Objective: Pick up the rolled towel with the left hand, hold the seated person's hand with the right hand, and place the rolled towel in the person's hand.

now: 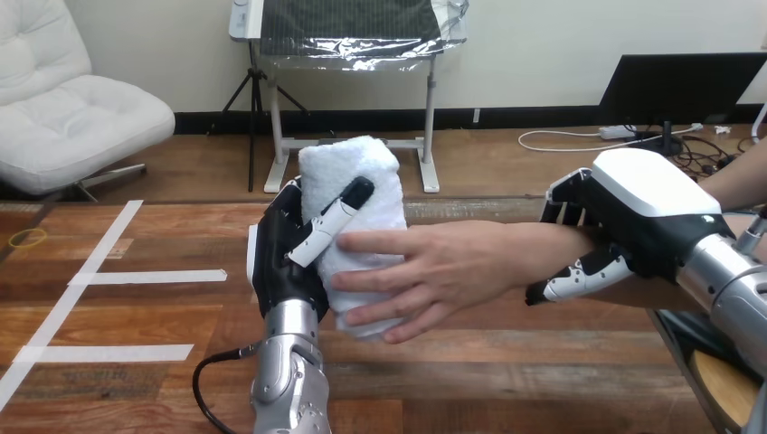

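As we look down across the table (136, 362), our right hand (647, 212) sits at the view's right, clamped on the person's wrist (543, 244). Its fingers curl over the far side and its thumb comes under the near side. From that wrist the person's hand (434, 271) reaches leftward, fingers stretched out and laid flat against the near face of the towel (362, 172).

The towel is held on end in front of us, above the middle of the table. Its long axis runs up and down, and its top leans slightly away. Our left hand (285, 262) wraps it from the left, with one finger lying aslant across its front, so the roll is grasped around its middle and only its top stands free.

What we judge the coming move to turn on is the crossing. The person's fingers run sideways over the upright roll, touching it from the right but not closed round it. The towel lies just left of the person's palm, and our left hand is the one that carries it. We think a small push rightward into the palm is needed before we let go. We cannot tell whether the towel's foot touches the table.
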You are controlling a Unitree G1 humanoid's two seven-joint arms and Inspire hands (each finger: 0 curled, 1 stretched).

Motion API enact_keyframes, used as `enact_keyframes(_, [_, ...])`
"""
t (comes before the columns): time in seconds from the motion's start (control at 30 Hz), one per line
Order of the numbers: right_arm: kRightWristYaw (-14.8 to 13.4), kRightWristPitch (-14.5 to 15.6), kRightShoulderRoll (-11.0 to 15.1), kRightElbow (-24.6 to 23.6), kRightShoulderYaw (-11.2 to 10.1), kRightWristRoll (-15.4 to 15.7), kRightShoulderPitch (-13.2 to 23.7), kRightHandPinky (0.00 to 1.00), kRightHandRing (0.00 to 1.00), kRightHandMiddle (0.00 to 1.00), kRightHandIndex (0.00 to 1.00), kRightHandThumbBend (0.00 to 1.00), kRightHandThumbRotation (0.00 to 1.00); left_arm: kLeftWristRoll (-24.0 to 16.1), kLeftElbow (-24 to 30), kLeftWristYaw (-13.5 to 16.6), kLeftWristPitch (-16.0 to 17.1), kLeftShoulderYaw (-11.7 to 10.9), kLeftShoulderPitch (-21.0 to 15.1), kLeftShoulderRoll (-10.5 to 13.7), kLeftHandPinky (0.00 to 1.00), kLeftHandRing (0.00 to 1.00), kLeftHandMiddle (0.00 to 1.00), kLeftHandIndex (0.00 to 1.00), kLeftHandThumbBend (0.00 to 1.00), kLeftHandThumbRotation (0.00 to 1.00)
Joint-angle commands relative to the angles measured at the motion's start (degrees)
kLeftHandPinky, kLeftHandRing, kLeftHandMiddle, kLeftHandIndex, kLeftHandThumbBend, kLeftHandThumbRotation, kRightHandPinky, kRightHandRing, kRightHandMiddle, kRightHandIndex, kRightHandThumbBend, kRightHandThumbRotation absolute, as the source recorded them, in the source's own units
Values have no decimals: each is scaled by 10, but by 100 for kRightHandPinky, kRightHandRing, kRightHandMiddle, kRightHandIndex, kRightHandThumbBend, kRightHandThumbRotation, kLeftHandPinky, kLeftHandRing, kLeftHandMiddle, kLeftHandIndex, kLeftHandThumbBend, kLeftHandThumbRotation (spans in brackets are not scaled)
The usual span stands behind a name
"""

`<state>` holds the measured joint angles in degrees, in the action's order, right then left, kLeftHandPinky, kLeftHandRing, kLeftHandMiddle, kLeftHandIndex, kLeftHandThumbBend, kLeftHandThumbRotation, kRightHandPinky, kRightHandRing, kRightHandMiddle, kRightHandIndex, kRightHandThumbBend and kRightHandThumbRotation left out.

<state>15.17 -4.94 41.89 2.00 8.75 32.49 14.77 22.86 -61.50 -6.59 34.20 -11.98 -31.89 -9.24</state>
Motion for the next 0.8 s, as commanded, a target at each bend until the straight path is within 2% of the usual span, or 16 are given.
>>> enact_keyframes(0.0, [7, 26, -29, 19, 2, -6, 39, 33, 38, 44, 46, 88, 32, 17, 20, -14, 10, 7, -150, -138, 26, 31, 38, 43, 65, 0])
enact_keyframes(0.4, [8, 28, -30, 18, 0, -2, 35, 32, 38, 43, 46, 88, 32, 10, 32, -15, 12, 31, -153, -155, 27, 32, 38, 42, 66, 0])
enact_keyframes(0.77, [6, 33, -38, 17, -6, -5, 30, 32, 37, 43, 45, 89, 30, 17, 41, -16, 8, 37, -164, -172, 26, 32, 37, 42, 67, 0])
